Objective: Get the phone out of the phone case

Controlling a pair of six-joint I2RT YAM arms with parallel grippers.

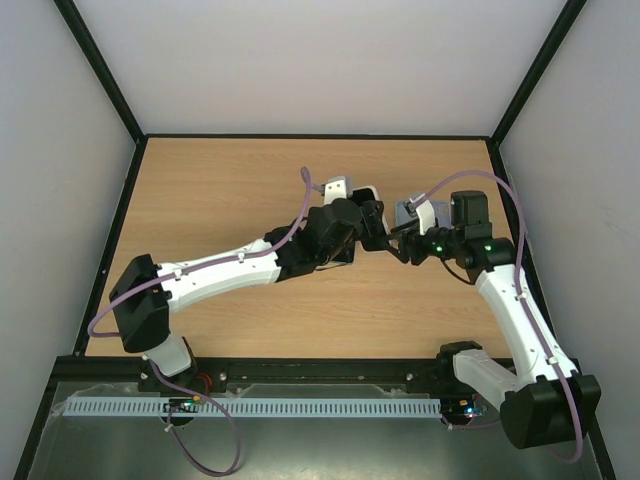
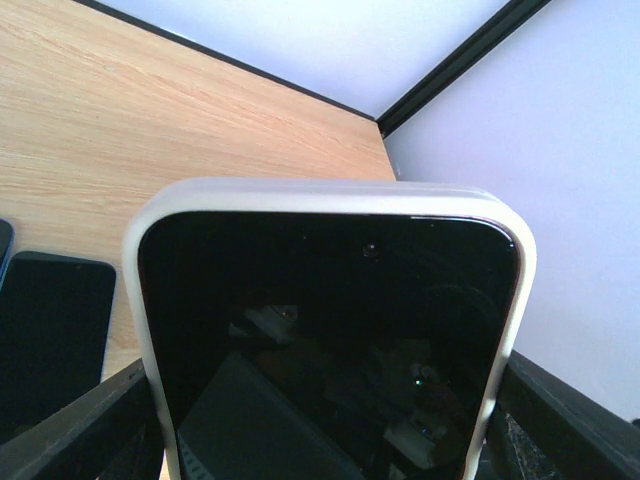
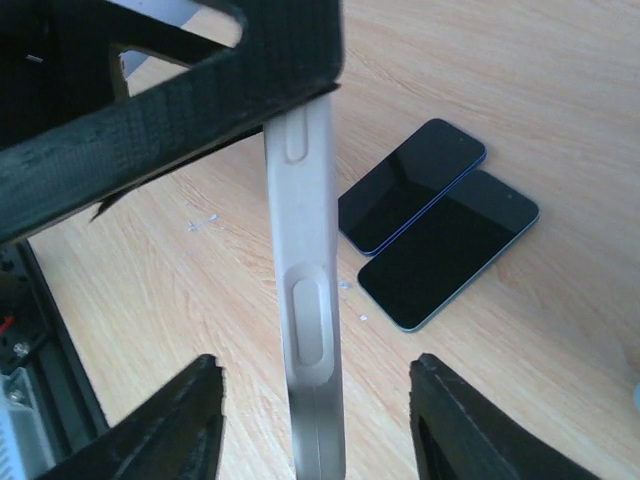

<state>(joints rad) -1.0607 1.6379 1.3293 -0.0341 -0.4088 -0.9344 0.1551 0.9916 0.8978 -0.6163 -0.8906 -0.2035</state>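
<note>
The phone point(image 2: 330, 330), dark screen toward the camera, sits in a cream case point(image 2: 320, 195) and fills the left wrist view. My left gripper point(image 2: 325, 440) is shut on it, one finger point(image 2: 80, 430) on each long side, and holds it upright above the table. In the right wrist view the case's side edge point(image 3: 310, 300) with its button covers stands between my right gripper's point(image 3: 315, 430) open fingers, touching neither. The left finger point(image 3: 170, 110) crosses above it. In the top view the two grippers point(image 1: 378, 228) point(image 1: 402, 246) meet at mid-table; the phone is mostly hidden there.
Two bare dark phones point(image 3: 412, 185) point(image 3: 450, 250) lie side by side on the wooden table point(image 3: 520, 90) beneath the grippers. They also show at the left edge of the left wrist view point(image 2: 50, 330). Black frame rails and white walls border the table point(image 1: 220, 180).
</note>
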